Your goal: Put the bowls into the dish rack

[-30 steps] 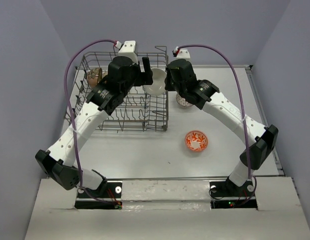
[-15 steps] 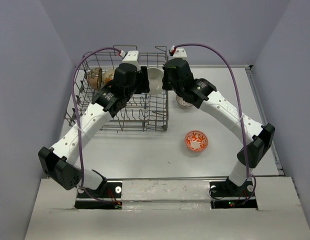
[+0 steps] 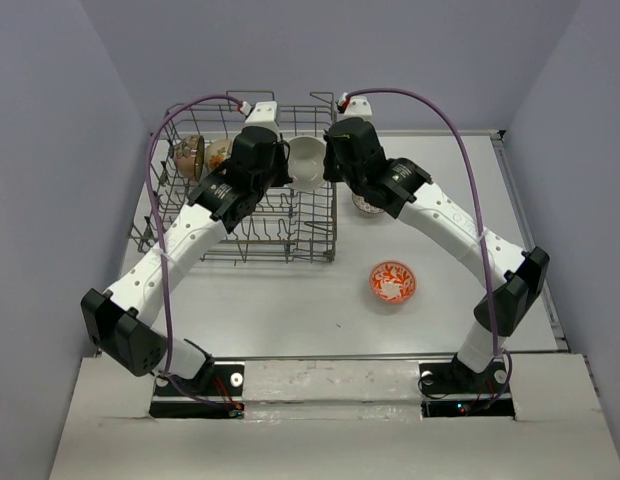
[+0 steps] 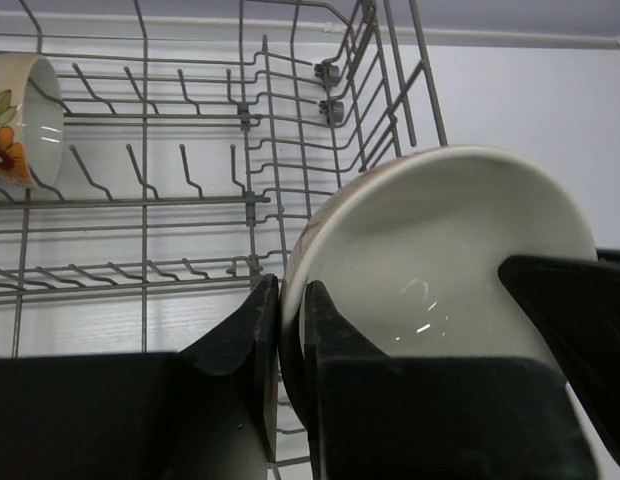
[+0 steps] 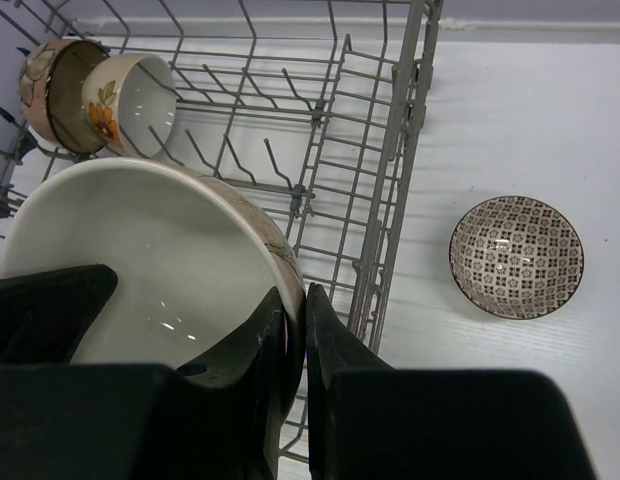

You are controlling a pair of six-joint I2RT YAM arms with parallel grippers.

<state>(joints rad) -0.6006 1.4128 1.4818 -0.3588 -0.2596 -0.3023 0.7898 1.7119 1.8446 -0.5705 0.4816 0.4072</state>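
A bowl (image 3: 307,163), brown outside and cream inside, hangs tilted over the right part of the grey wire dish rack (image 3: 240,258). Both grippers pinch its rim from opposite sides. My left gripper (image 3: 287,165) is shut on the bowl's (image 4: 440,250) left edge, one finger inside and one outside. My right gripper (image 3: 328,165) is shut on the bowl's (image 5: 140,260) right edge in the same way. Two bowls lean at the rack's far left: a floral cream one (image 5: 130,100) and a brownish one (image 5: 50,80). A grey-patterned bowl (image 5: 516,256) and an orange-red bowl (image 3: 392,282) sit on the table.
The rack's upright tines (image 4: 180,170) and raised right wall (image 5: 400,150) stand just below and beside the held bowl. The grey-patterned bowl (image 3: 367,204) lies right of the rack, partly under my right arm. Purple cables arch over both arms.
My left gripper lowered to the bowl and shut on its rim. My right gripper shifted slightly left, still holding the bowl.
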